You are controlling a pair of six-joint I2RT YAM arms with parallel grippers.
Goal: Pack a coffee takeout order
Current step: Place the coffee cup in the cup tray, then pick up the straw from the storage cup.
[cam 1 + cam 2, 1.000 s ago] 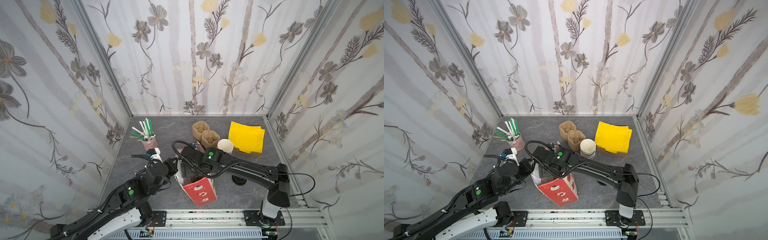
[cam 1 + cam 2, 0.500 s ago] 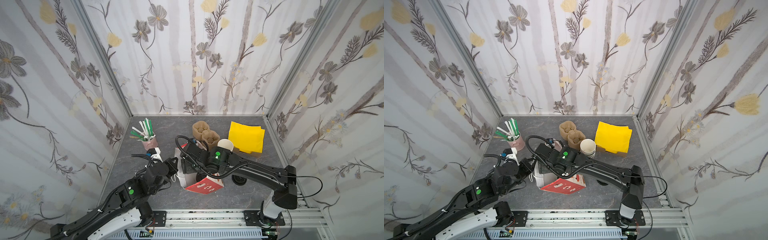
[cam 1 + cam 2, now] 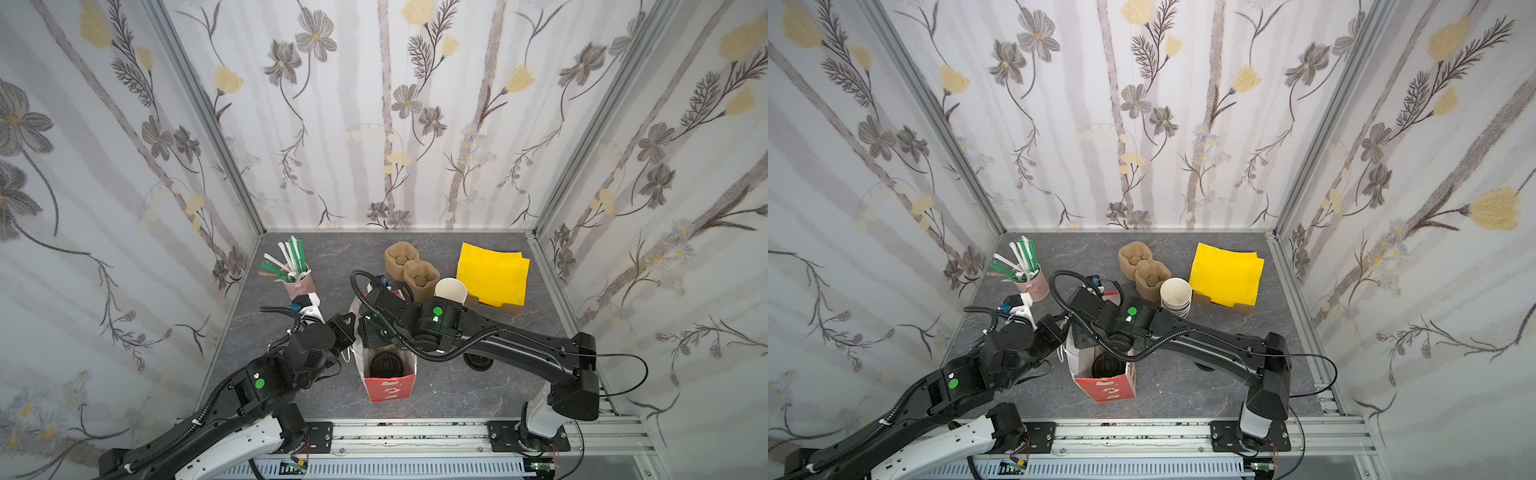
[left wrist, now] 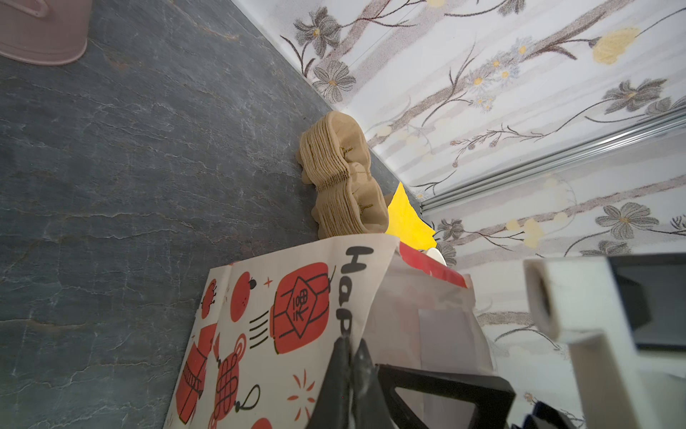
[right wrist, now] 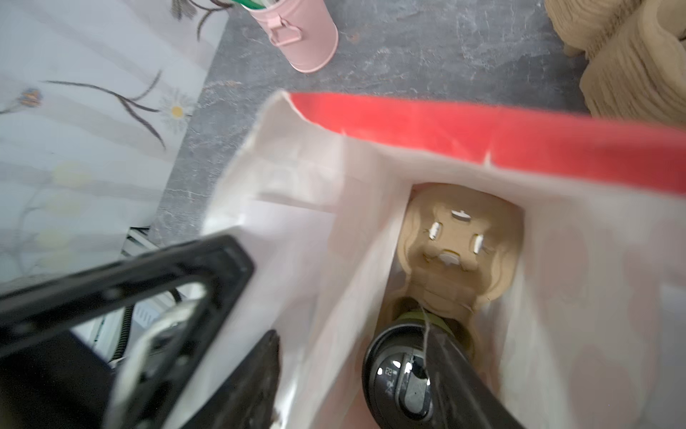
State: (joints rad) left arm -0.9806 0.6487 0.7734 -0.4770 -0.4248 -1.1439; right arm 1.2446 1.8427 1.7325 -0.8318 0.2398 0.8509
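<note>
1. Paper bag [image 3: 388, 390]: smooth printed paper, red and white outside, plain white inside, faint sheen.
2. Lid [image 5: 402, 379] in the bag: black plastic, glossy, catching highlights.
3. Carrier tray [image 5: 456, 237] in the bag and carrier stack [image 4: 341, 178] at the far side: tan moulded pulp, matt, fibrous.
4. Tabletop [image 4: 111, 148]: dark grey, stone-veined, matt.
5. Pot [image 5: 297, 29], far left: pink, looks like painted metal, smooth satin.
6. Napkin stack [image 3: 492, 270], far right: yellow paper, matt.

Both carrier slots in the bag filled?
No: the right wrist view shows a black-lidded cup in one slot of the cup carrier in the paper bag, the other empty.
</note>
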